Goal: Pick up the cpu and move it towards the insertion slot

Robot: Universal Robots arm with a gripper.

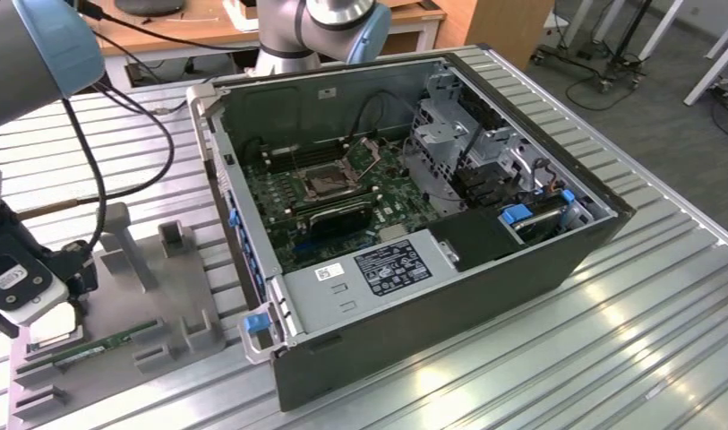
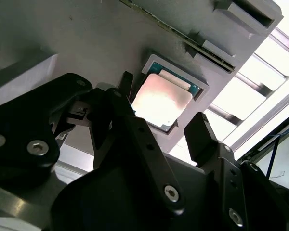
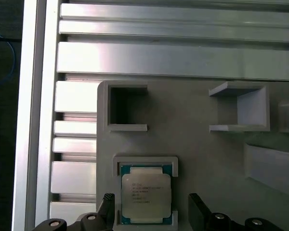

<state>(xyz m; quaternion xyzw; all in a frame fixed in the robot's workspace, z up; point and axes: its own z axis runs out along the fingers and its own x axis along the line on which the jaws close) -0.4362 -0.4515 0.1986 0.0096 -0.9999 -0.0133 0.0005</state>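
Second wrist view: pincer unclenched astride the cpu, its side edges free, grey holder beneath, slatted table beyond.

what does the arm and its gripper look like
The arm has grey tubular links with light blue joint caps, and a black cable hangs beside it. The gripper is black, and its angular fingers are pinned with silver screws.

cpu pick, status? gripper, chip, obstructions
Gripper open, fingers either side of the cpu, not closed on it. Cpu flat in grey holder pocket. Nothing between fingers and chip. Insertion slot away in the open case.
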